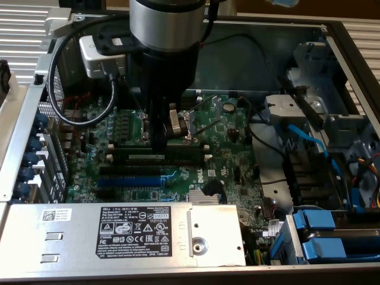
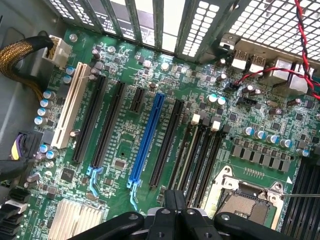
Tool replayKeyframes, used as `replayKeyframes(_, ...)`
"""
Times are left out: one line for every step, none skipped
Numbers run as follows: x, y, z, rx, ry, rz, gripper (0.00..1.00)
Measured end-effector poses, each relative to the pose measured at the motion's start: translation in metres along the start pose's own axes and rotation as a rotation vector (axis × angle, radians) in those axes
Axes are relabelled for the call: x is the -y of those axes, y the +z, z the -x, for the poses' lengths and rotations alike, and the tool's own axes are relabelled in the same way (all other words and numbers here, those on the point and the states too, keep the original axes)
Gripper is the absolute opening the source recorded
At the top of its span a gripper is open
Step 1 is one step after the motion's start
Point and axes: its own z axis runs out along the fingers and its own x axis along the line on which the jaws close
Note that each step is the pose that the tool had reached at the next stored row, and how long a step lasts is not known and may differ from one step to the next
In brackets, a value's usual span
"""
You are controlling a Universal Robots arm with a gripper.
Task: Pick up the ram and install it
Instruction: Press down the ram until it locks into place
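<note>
The ram, a dark-green stick with a white label, stands on edge in a black memory slot in front of the processor socket. In the wrist view the ram is a thin strip running from a white end clip toward my fingertips. My gripper hangs straight down over the stick's middle. Its fingers are shut together right at the stick's top edge. I cannot tell whether they pinch it or only rest on it.
The motherboard lies inside an open computer case. The blue expansion slot and empty black slots lie beside the memory slots. A power supply fills the front, blue drive bays the exterior view's right, and a heatsink sits near the board's front.
</note>
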Motion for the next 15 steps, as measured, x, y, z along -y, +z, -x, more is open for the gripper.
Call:
replayKeyframes(0.0,0.0001,0.0,0.0,0.0,0.0,0.11)
replayKeyframes(0.0001,0.0003,0.0001,0.0002,-0.001,-0.0003,0.11)
replayKeyframes(0.0001,0.0004,0.0002,0.0002,-0.001,-0.0002,0.11)
replayKeyframes(0.0002,0.0005,0.0003,0.0002,-0.002,-0.0002,0.11)
replayKeyframes(0.0002,0.0007,0.0005,0.0005,-0.003,-0.0004,0.11)
replayKeyframes(0.0002,0.0008,0.0007,0.0006,-0.003,-0.0004,0.11)
replayKeyframes(0.0003,0.0008,0.0008,0.0006,-0.004,-0.0004,0.11)
replayKeyframes(0.0003,0.0008,0.0008,0.0007,-0.005,-0.0004,0.11)
replayKeyframes(0.0003,0.0008,0.0008,0.0006,-0.005,-0.0003,0.11)
replayKeyframes(0.0002,0.0007,0.0008,0.0005,-0.006,-0.0002,0.11)
replayKeyframes(0.0003,0.0008,0.0008,0.0006,-0.006,-0.0003,0.11)
replayKeyframes(0.0003,0.0008,0.0008,0.0005,-0.006,-0.0003,0.11)
replayKeyframes(0.0003,0.0008,0.0008,0.0004,-0.007,-0.0001,0.11)
replayKeyframes(0.0002,0.001,0.0009,0.0005,-0.007,-0.0002,0.11)
replayKeyframes(0.0002,0.0012,0.0009,0.0006,-0.007,-0.0003,0.11)
